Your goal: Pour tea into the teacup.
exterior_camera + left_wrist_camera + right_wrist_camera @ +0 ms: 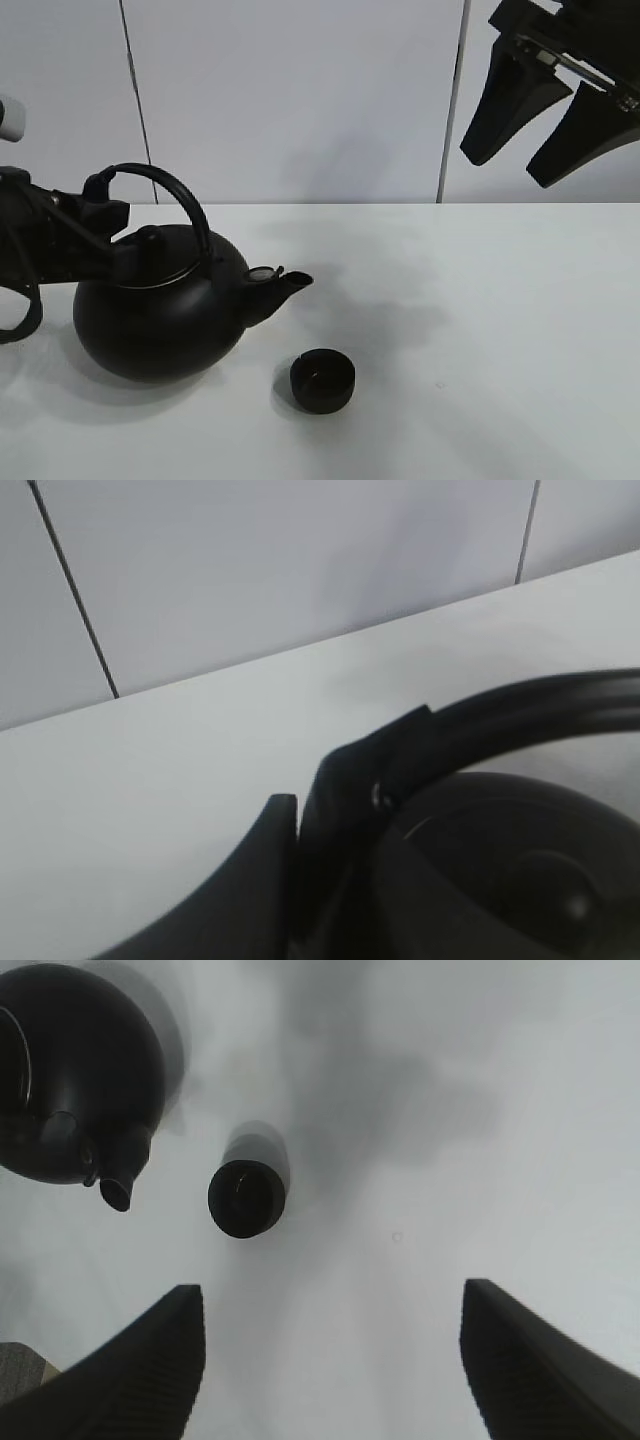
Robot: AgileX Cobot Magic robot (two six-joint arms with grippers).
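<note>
A big round black kettle (160, 315) hangs just above the white table (480, 350) at the left, its spout (290, 285) pointing right. My left gripper (100, 205) is shut on the left end of the kettle's arched handle (520, 715). The small black teacup (322, 380) sits upright just right of and in front of the spout; the right wrist view shows the teacup (246, 1198) beside the kettle (75, 1070). My right gripper (530, 125) hangs open high above the table at the upper right, nothing between its fingers (130, 1375).
A white panelled wall (300, 100) rises behind the table. The table's right half shows only shadows.
</note>
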